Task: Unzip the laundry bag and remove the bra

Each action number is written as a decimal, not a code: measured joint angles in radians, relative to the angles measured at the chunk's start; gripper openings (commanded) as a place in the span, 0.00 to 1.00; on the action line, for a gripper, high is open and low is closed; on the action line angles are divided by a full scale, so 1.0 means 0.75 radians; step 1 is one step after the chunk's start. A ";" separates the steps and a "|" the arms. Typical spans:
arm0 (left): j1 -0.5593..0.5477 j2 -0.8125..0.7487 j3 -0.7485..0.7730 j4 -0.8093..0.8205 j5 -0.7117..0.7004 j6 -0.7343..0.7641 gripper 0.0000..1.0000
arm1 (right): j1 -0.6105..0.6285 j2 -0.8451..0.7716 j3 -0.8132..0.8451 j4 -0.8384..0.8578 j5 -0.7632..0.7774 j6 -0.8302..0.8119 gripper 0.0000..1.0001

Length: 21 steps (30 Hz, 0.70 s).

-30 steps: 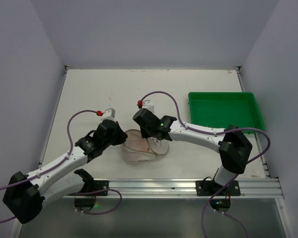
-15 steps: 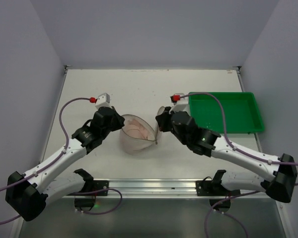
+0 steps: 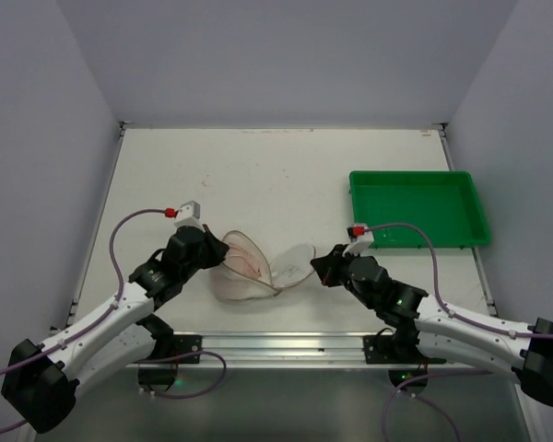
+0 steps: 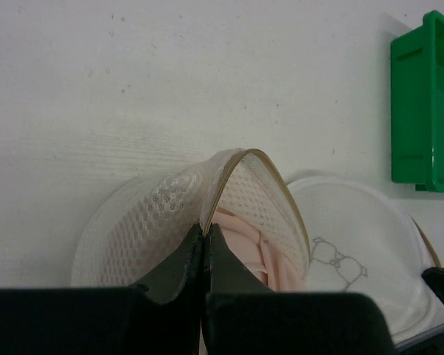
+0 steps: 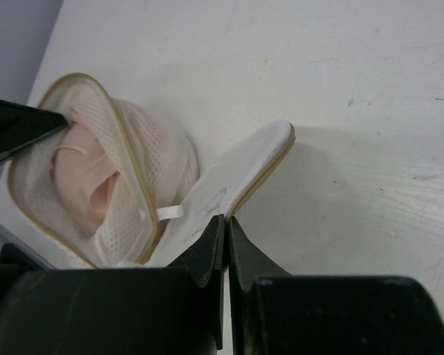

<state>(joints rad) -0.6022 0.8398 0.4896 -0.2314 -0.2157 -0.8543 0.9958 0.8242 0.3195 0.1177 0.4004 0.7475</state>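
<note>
The laundry bag point(image 3: 242, 276) lies open near the table's front edge, its round mesh body on the left and its flat lid point(image 3: 293, 265) folded out to the right. A pale pink bra point(image 4: 246, 250) shows inside the body; it also shows in the right wrist view point(image 5: 85, 183). My left gripper point(image 4: 205, 229) is shut on the beige zip rim of the body point(image 4: 229, 166). My right gripper point(image 5: 227, 219) is shut on the lid's zip edge point(image 5: 260, 174). The lid's black bra sketch point(image 4: 337, 260) faces up.
A green rectangular tray point(image 3: 417, 208) stands at the right, behind my right arm. Its corner shows in the left wrist view point(image 4: 425, 103). The metal rail point(image 3: 286, 345) runs along the near table edge close in front of the bag.
My right gripper has pulled the lid rightward and toward the front edge, swinging the arm out to the right. The bag has opened wide. My left gripper kept its hold and shifted slightly nearer.
</note>
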 measured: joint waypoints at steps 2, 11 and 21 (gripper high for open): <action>0.000 -0.020 -0.037 0.003 0.019 -0.005 0.00 | -0.001 -0.063 0.000 -0.025 -0.034 0.026 0.00; 0.000 -0.060 -0.052 0.001 0.108 -0.022 0.00 | -0.002 -0.108 0.073 -0.375 -0.275 0.103 0.19; 0.000 -0.128 -0.042 -0.129 0.144 0.017 0.00 | -0.002 -0.220 0.124 -0.763 -0.408 0.102 0.69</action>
<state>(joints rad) -0.6022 0.7437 0.4580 -0.3279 -0.1078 -0.8417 0.9947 0.6590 0.4126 -0.4549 0.0944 0.8242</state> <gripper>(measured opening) 0.012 0.682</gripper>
